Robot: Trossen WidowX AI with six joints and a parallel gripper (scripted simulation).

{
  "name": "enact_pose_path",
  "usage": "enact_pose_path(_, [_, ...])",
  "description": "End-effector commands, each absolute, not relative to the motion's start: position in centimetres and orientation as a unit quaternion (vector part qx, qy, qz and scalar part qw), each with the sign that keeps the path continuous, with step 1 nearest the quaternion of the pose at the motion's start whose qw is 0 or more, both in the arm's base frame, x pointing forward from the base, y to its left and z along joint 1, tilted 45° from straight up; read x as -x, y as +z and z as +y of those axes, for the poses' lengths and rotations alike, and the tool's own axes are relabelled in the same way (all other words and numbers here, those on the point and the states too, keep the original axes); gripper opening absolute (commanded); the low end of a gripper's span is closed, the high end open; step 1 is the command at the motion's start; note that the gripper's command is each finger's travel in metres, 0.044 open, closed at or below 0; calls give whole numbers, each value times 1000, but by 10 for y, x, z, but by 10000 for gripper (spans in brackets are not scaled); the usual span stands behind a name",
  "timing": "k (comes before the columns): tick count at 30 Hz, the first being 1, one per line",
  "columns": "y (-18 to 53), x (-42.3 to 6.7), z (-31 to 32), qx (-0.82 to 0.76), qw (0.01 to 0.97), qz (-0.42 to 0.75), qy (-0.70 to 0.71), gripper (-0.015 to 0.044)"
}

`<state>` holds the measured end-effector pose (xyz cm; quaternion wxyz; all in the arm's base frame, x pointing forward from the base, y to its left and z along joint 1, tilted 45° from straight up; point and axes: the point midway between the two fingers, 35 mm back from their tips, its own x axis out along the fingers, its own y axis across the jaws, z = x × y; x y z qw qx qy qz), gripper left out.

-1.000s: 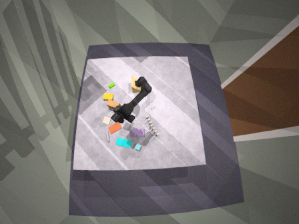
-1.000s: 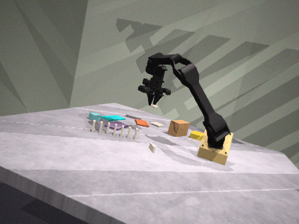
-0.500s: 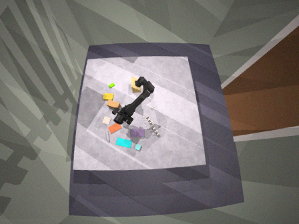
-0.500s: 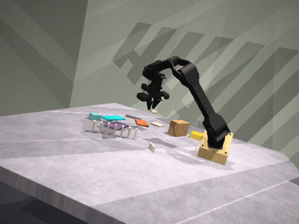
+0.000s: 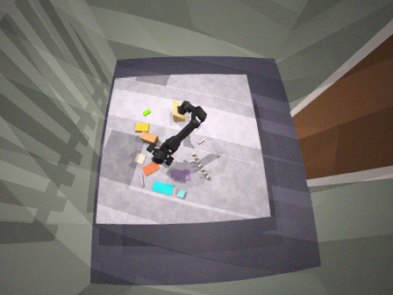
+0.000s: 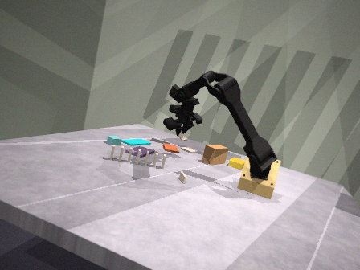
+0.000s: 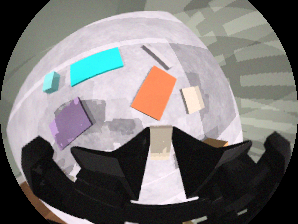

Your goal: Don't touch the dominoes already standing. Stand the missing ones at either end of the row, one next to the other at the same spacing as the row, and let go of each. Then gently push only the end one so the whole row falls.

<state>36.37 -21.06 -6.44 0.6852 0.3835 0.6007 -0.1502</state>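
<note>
Several cream dominoes stand upright in a spaced row, with end dominoes (image 5: 194, 154) (image 6: 163, 161) nearest the arm's base. A loose domino (image 5: 202, 141) (image 6: 183, 177) lies apart from that end, seemingly on its long edge. My gripper (image 5: 160, 156) (image 6: 181, 132) (image 7: 160, 130) points down and is shut on another domino (image 6: 182, 137) (image 7: 161, 145). It holds it above the table, away from the row and near the orange plate. In the top view the gripper hides the held domino. My fingers hide most of the row in the wrist view.
Around the gripper lie the orange plate (image 5: 151, 169) (image 6: 171, 148) (image 7: 154, 93), a cream block (image 5: 140, 159) (image 7: 192, 99) and a brown block (image 5: 149, 137) (image 6: 214, 154). A purple plate (image 5: 181, 175) (image 7: 71, 123) lies between gripper and row. A cyan plate (image 5: 163, 188) (image 7: 97, 66) and teal cube (image 5: 182, 193) (image 7: 51, 82) lie beyond.
</note>
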Motion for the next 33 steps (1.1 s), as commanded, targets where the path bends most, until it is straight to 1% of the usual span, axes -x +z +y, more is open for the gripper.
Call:
enact_pose_path(1, [-66,-365,-210,-374,698,587,-167,107])
enact_pose_path(18, [-77,-372,-206,-340,756,508,-233,107])
enact_pose_path(33, [-73,-372,-200,-327,799,416,-286,107])
